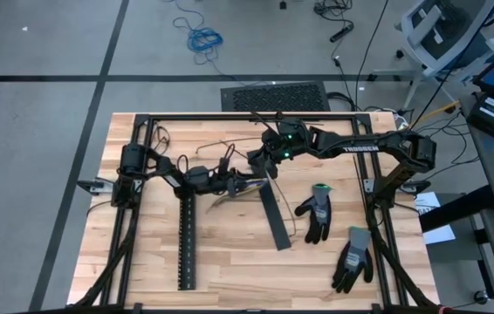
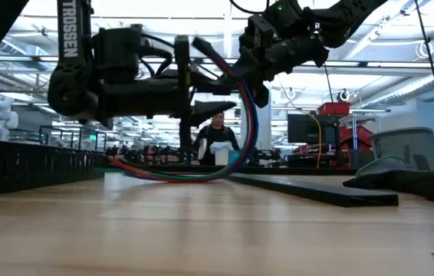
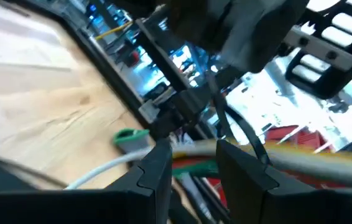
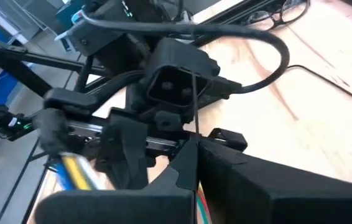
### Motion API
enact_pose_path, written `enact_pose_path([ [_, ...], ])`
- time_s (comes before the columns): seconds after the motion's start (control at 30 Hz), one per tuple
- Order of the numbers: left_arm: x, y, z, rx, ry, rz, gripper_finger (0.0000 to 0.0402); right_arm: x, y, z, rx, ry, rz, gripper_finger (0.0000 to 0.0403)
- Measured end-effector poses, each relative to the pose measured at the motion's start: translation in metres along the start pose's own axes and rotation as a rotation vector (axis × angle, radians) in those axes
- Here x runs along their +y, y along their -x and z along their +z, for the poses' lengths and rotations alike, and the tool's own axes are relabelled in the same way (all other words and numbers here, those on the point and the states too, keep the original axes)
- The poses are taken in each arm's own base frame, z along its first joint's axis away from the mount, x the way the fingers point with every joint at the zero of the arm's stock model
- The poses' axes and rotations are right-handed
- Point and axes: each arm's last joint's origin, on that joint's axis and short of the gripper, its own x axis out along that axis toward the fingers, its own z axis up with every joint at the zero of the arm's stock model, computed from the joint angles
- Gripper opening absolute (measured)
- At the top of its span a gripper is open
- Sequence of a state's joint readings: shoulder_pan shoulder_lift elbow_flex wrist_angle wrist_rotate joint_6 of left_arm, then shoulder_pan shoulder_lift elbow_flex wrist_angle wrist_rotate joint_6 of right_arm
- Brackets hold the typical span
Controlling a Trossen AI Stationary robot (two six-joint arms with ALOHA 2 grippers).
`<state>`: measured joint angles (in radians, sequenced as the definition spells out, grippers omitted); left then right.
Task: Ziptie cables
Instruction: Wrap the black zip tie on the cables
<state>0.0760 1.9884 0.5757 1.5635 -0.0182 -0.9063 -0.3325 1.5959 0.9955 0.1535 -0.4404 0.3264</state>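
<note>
The cables (image 2: 236, 146), a bundle of blue, purple, red and green wires, arc up from the table in the low view. In the left wrist view the cables (image 3: 300, 158) cross between the fingers of my left gripper (image 3: 194, 168), which is part open. My left gripper (image 1: 243, 185) reaches in level from the table's left. My right gripper (image 1: 260, 161) comes from the right, just above and beyond it. It is shut on a thin black zip tie (image 4: 194, 106). My left gripper is at the cable bundle (image 3: 194, 163) with two parted fingers, which lie level and across it, coming from the table's left. The stretch there is lifted. The rest curves down, and its lower part (image 2: 163, 175) lies on the table. My right gripper has the zip tie's thin strand (image 4: 194, 124) pinched at its shut fingertips, slanting down from the table's right. The strand (image 3: 250, 134) runs from there to the bundle beside the left fingers.
A black slotted strip (image 1: 188, 240) lies lengthwise on the table's near left. A second black strip (image 1: 275, 220) lies at the middle. Two dark gloves (image 1: 317, 214) (image 1: 352, 257) lie at the near right. Black frame rails (image 1: 229, 116) edge the table. A person (image 2: 218, 142) stands far behind.
</note>
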Motion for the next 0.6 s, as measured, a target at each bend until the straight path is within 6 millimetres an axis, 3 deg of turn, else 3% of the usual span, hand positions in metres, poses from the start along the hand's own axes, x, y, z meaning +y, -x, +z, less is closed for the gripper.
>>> enact_pose_path([
  [0.27,0.006,0.003,0.003,-0.007,-0.012,0.025,0.0122,0.0,0.0,0.0,0.006,-0.002,0.02,0.0],
  [0.47,0.016,0.004,0.017,-0.093,-0.032,0.095,0.0124,0.001,0.0,0.0,0.011,0.0,0.036,0.0],
  [0.6,0.022,0.004,0.024,-0.081,0.014,0.079,0.0145,0.0,0.0,0.0,0.011,0.001,0.035,0.0],
])
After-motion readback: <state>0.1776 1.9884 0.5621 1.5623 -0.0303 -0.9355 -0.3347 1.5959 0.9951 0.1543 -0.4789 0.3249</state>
